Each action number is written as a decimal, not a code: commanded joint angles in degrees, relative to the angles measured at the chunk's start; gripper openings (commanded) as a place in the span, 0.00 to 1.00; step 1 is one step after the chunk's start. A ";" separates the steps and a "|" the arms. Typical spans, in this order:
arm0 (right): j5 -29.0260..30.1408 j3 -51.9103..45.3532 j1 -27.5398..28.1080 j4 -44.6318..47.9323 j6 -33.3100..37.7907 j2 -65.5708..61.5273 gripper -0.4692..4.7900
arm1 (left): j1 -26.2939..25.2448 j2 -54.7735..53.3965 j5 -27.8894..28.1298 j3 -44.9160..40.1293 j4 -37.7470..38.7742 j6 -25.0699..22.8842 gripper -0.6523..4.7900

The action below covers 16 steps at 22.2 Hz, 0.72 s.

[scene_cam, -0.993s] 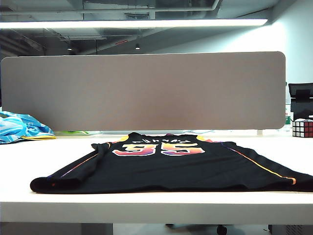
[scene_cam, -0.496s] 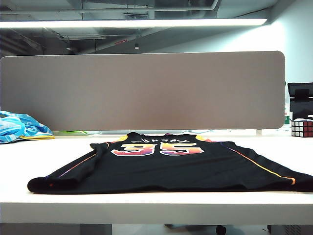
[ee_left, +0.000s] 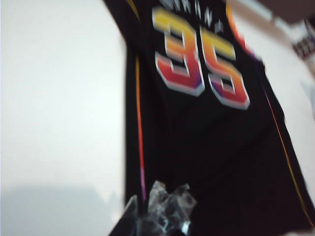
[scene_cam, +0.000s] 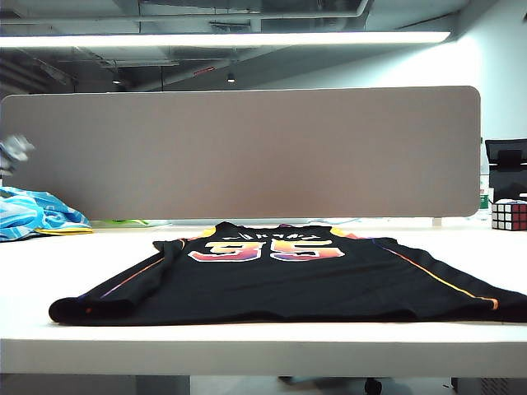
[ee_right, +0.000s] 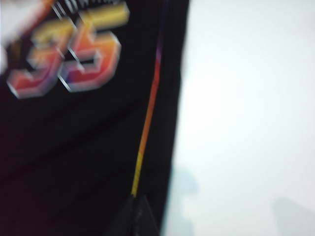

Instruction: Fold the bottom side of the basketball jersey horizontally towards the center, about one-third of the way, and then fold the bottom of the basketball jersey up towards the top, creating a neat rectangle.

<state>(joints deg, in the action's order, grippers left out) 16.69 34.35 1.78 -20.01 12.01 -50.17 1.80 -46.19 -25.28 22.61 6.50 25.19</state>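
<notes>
On white table [scene_cam: 263,346]: black jersey [scene_cam: 288,280] flat (smooth) | left gripper [ee_left: 160,216], right gripper [ee_right: 138,216] closed, empty

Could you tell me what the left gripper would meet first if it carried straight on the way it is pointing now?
Most likely the basketball jersey: the shut left gripper points at the black fabric near its orange side stripe. Blur leaves the height above it unclear.
</notes>
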 commanded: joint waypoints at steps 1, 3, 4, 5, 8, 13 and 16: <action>3.30 4.81 0.09 -5.75 -4.63 -8.46 0.21 | -2.34 -12.66 -10.73 4.55 2.05 -3.82 0.15; 5.57 5.99 0.22 -6.75 -4.79 -13.46 0.32 | -2.29 -19.39 -13.75 6.91 3.34 -5.77 0.53; 6.01 5.95 0.22 -6.80 -4.81 -14.64 0.34 | -2.32 -21.68 -14.84 7.52 3.34 -6.10 0.68; 6.43 5.90 0.22 -6.95 -4.81 -15.74 0.38 | -2.29 -22.95 -15.45 7.74 3.34 -6.54 0.75; 7.69 5.90 0.33 -8.50 -4.81 -19.91 0.57 | -2.27 -25.92 -15.78 7.85 3.93 -6.60 0.77; 10.67 5.88 0.28 -8.87 -4.61 -26.08 0.64 | -0.79 -26.25 -14.93 7.91 4.63 -6.49 0.77; 11.02 5.88 0.17 -8.90 -4.57 -29.03 0.64 | 2.40 -26.36 -12.28 7.91 4.57 -6.58 0.77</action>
<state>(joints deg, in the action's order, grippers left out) 27.05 39.97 1.98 -29.10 7.51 -79.09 3.66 -72.66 -38.57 30.37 11.42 18.94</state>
